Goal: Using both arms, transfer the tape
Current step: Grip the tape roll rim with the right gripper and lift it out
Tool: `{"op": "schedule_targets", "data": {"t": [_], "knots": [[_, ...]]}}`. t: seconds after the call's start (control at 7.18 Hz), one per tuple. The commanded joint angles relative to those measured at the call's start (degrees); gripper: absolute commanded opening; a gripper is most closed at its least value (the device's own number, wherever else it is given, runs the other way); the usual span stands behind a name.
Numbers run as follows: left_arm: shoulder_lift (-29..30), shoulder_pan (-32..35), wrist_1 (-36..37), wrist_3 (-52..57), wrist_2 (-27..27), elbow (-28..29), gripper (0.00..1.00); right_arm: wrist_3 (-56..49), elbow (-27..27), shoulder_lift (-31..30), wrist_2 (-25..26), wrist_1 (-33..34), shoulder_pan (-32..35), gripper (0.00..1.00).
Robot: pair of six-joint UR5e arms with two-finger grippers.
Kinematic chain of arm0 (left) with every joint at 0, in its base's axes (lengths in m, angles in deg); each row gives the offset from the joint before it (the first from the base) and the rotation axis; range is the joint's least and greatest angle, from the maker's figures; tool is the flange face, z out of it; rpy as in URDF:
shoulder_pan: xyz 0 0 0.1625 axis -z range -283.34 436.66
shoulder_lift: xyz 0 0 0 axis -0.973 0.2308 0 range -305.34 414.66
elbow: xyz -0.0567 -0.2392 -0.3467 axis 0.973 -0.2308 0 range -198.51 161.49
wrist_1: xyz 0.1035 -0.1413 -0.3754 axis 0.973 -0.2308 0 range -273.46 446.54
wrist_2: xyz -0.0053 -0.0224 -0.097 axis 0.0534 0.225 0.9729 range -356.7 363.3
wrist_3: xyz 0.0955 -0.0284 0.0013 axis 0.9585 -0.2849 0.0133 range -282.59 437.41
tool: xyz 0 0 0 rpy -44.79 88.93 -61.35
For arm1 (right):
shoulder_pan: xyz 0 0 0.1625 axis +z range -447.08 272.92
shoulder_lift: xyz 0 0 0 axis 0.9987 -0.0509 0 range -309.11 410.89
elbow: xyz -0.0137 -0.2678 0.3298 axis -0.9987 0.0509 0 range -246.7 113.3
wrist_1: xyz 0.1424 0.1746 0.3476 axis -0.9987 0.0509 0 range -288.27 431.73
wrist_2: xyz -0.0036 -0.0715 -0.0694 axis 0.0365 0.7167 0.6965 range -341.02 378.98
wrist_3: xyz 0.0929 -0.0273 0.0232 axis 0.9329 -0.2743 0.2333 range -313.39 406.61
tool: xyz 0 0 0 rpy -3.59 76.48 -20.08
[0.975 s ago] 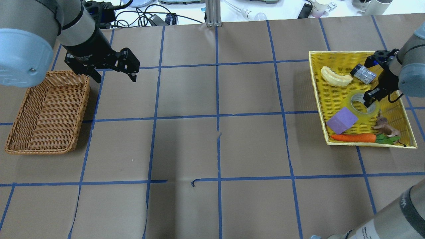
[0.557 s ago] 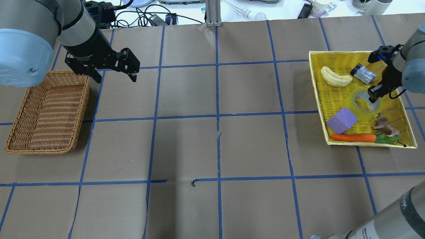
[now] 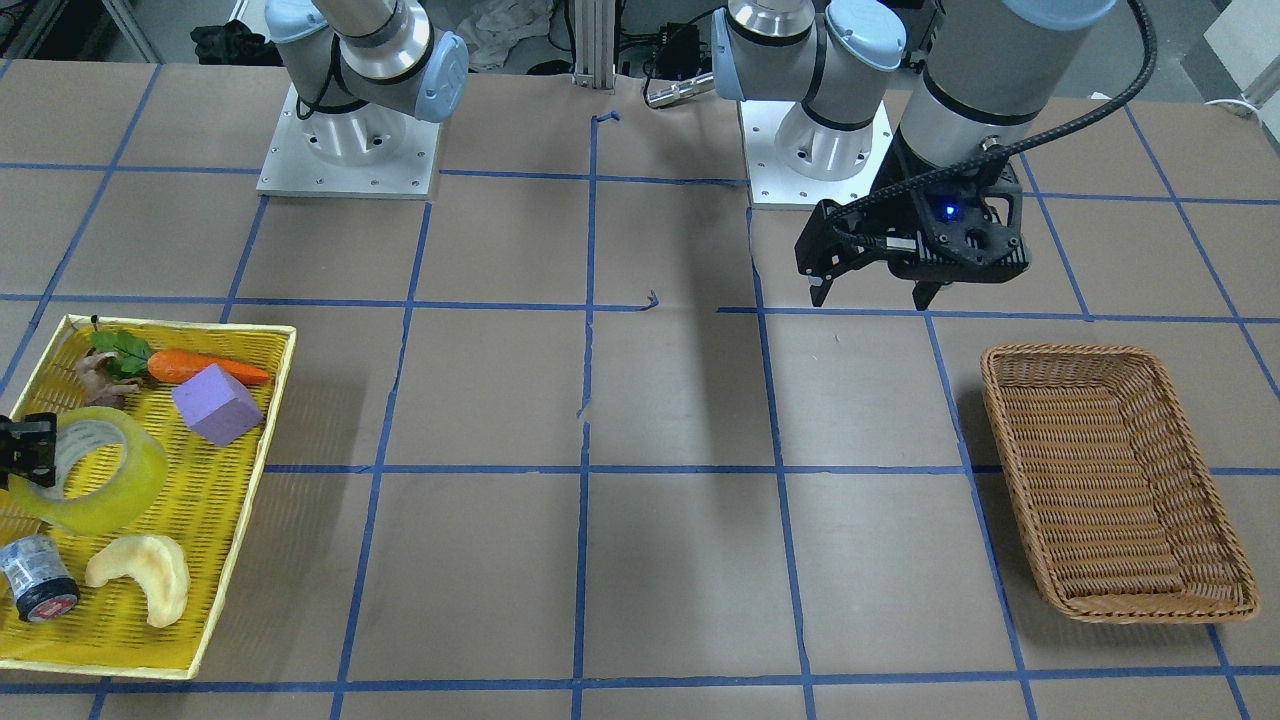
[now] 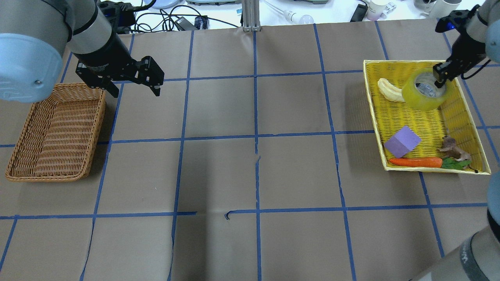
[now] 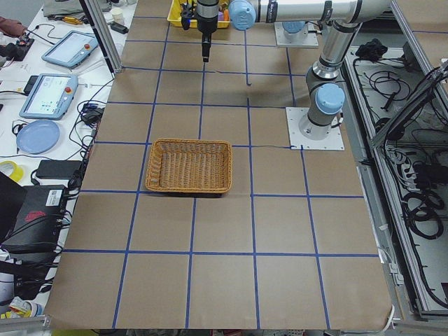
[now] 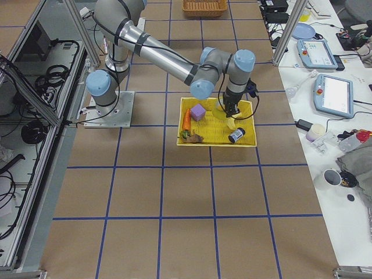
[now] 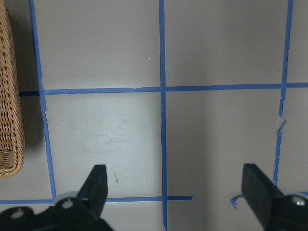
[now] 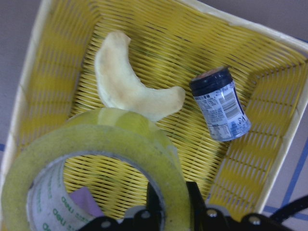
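Note:
The tape [image 4: 424, 93], a wide yellow translucent roll with a grey-white core, hangs tilted above the yellow tray [image 4: 375, 117]. My right gripper [image 4: 439, 76] is shut on the roll's wall, one finger inside the core and one outside. The wrist view shows the tape [image 8: 110, 159] held above the tray floor. In the front-facing view the tape [image 3: 100, 490] and right gripper [image 3: 25, 450] are at the left edge. My left gripper [image 4: 136, 93] is open and empty, hovering above the table beside the wicker basket [image 4: 23, 171]; it also shows in the front-facing view [image 3: 868, 298].
In the tray [image 3: 200, 520] lie a pale crescent pastry [image 3: 140, 575], a small grey cylinder [image 3: 35, 590], a purple cube [image 4: 402, 141], a carrot [image 4: 416, 162] and a toy animal [image 4: 451, 148]. The wicker basket [image 3: 1120, 350] holds nothing. Cables lie past the table's far edge.
My right gripper has lifted the tape off the tray floor and carried it toward the tray's far end. The left arm has not moved.

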Motion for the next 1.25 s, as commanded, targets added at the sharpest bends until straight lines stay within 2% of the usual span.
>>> {"op": "schedule_targets", "data": {"t": [0.0, 0.14, 0.42, 0.56, 0.84, 1.11], "knots": [[0.0, -0.2, 0.0, 0.1, 0.0, 0.0, 1.00, 20.6, 2.8, -0.3, 0.2, -4.5, 14.2, 0.00], [0.0, -0.3, -0.1, 0.1, -0.1, 0.0, 1.00, 32.0, 2.8, 0.6, -0.1, -3.8, 20.7, 0.00], [0.0, -0.5, -0.1, 0.1, -0.1, 0.0, 1.00, 45.7, 2.4, 3.7, -5.9, -1.0, 30.0, 0.00], [0.0, -0.5, -0.1, 0.1, -0.2, -0.1, 1.00, 50.7, 2.4, 7.8, -6.1, 3.1, 33.2, 0.00], [-0.1, -0.6, -0.1, 0.1, -0.5, -0.1, 1.00, 52.9, 0.8, 9.5, -6.5, 4.1, 37.4, 0.00], [-0.1, -0.5, -0.1, 0.2, -0.5, -0.1, 1.00, 52.5, -2.7, 9.3, -6.0, 6.4, 37.7, 0.00]]}}
